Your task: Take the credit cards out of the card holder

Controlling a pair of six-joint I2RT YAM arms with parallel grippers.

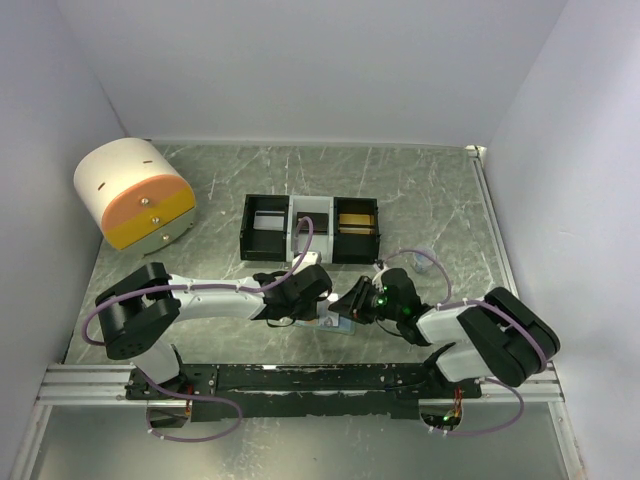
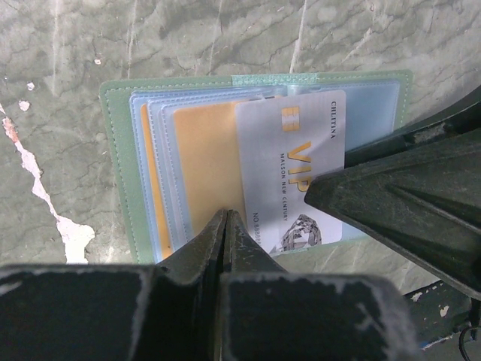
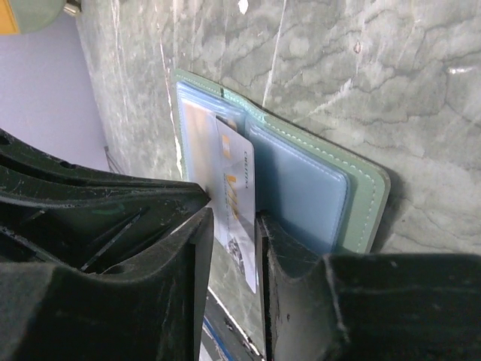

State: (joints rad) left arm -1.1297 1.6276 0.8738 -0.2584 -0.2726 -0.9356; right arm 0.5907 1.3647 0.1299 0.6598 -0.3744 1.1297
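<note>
L fingers clenched empty, pinning my card holder at lower centre. R fingers parted astride VIP card; I'd nip its edge, pull flat.

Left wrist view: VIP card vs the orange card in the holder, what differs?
1. Look: the VIP card is pale silver with gold print; the orange card is plain orange where it shows.
2. Pose: the VIP card is out of its sleeve, over the card holder; the orange card sits inside, under clear sleeves.
3. Reach: the VIP card lies in the gap between the right tool's fingers; the orange card does not.
Shared: both are on the holder's inner side.
</note>
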